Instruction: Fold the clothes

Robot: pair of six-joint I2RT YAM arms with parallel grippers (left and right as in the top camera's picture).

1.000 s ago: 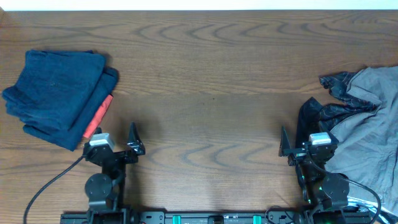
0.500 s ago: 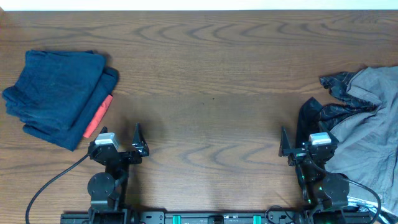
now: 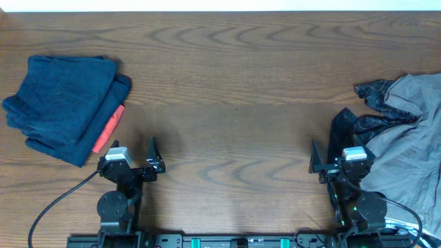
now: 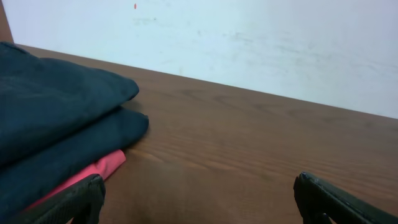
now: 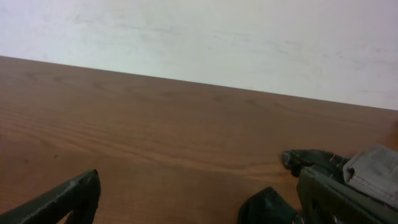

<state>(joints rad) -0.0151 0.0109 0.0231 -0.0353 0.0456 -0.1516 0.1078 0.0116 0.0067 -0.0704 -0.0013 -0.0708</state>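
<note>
Folded dark navy shorts (image 3: 62,103) lie stacked at the far left, on top of an orange-red piece (image 3: 109,128); both show in the left wrist view, the navy (image 4: 50,124) above the orange-red (image 4: 93,173). Unfolded grey shorts (image 3: 410,138) and a shiny black piece (image 3: 355,124) lie heaped at the right edge; the right wrist view shows the black piece (image 5: 311,160) and a grey edge (image 5: 373,171). My left gripper (image 3: 138,160) is open and empty just right of the stack. My right gripper (image 3: 327,160) is open and empty beside the black piece.
The wooden table (image 3: 227,103) stretches between the two heaps. A pale wall (image 4: 249,43) stands beyond its far edge. Both arm bases sit at the front edge, with a cable (image 3: 55,207) trailing from the left one.
The left gripper shifted slightly right and toward the front a second ago, then held still. The right arm and the clothes have not moved.
</note>
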